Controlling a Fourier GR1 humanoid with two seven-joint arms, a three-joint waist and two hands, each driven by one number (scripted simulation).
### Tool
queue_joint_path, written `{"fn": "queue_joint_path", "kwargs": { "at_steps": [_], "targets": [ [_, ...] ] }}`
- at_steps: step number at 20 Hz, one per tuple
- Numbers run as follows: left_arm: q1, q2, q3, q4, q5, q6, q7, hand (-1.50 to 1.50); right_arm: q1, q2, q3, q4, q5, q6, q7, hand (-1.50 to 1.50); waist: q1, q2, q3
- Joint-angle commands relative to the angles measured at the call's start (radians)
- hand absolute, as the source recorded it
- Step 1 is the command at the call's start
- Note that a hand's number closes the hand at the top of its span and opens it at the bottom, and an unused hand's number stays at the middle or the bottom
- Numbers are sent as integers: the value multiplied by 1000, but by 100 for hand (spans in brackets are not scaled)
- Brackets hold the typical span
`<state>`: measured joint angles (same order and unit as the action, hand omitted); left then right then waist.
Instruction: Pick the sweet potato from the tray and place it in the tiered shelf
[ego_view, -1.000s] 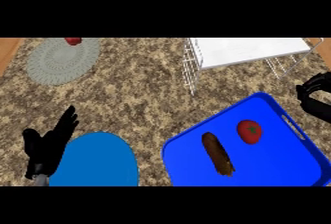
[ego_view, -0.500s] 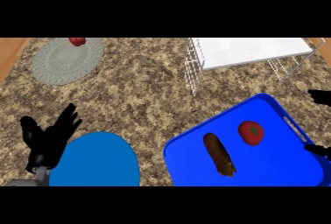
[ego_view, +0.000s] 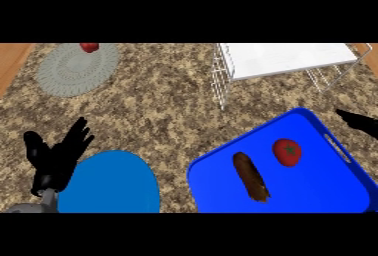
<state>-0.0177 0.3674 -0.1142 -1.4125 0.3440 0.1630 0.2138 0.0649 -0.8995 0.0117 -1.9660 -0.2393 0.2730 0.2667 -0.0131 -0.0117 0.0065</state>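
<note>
down on the speckled counter (ego_view: 170, 105), the sweet potato (ego_view: 251, 176) lies on the blue tray (ego_view: 325, 190), long and brown, its length running from the tray's upper middle down toward the lower edge of the view. just to its right on the same tray, apart from it, sits a red tomato (ego_view: 287, 152) with a green stem mark on top. nothing touches the sweet potato.

the tiered shelf (ego_view: 284, 62) stands at the top right, a white wire frame with a pale flat level, close behind the tray's far corner.

the left hand (ego_view: 55, 155) shows at the lower left, fingers up and spread, holding nothing, resting just beside the upper left rim of a round blue plate (ego_view: 111, 187). part of its grey forearm shows at the bottom corner.

the right hand (ego_view: 358, 121) shows only as a black tip at the right edge, just beyond the tray's right rim with its slot handle; i cannot tell how it is set, since most of it lies outside the view.

at the top left a round grey mat (ego_view: 77, 70) lies on the counter, and 1 small red thing (ego_view: 89, 47) sits at its upper edge, cut off by the view's top. a strip of wood shows along the far left.
</note>
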Motion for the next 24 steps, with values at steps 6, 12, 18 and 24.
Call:
{"fn": "queue_joint_path", "kwargs": {
  "at_steps": [6, 12, 18, 24],
  "targets": [
    [-20, -40, -21, 67, -25, -18, 6, 0, -171, 83, 238, -231, 197, -188, 532, -150, 27, 14, -9],
    [-6, -62, -46, 11, -45, 4, 50, 0, -344, 200, 443, -100, 380, -179, 734, -150, 45, 15, -8],
    [7, -48, 1, 72, -45, -42, 3, 0, -385, 274, 514, -71, 417, -103, 824, -150, 22, 13, -7],
    [-47, -51, 19, 93, -50, -38, 35, 0, -413, 328, 589, 6, 515, -101, 879, -150, 15, 14, -8]
  ]
}}
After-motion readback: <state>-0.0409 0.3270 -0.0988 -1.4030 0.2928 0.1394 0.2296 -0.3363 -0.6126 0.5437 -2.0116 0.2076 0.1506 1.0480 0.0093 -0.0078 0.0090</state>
